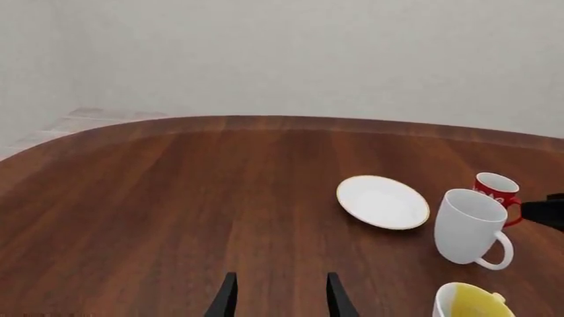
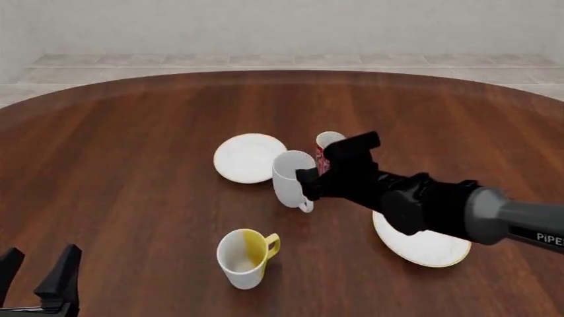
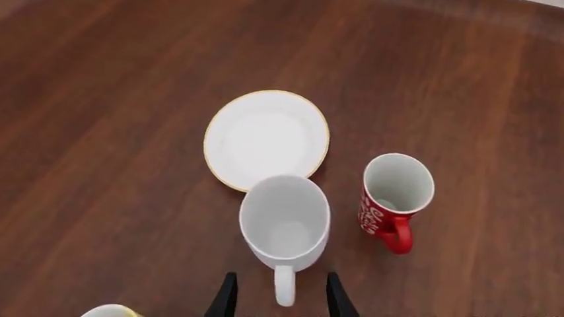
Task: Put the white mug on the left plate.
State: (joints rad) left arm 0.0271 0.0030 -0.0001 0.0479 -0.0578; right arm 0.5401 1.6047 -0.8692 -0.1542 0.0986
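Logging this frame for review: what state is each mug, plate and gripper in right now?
white mug: upright, empty, on the table beside the left plate, not on it.
left plate: flat, bare.
red mug: upright, empty.
yellow-handled mug: upright, empty.
larger plate: flat, partly hidden by the right arm.
right gripper: open, fingers either side of the white mug's handle.
left gripper: open, holding nothing.

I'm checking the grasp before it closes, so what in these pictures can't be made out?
- Front view: the right arm covers most of the red mug and the larger plate's far part.
- Right wrist view: the yellow-and-white mug is cut off by the edge.
- No view shows whether the right gripper touches the white mug handle.
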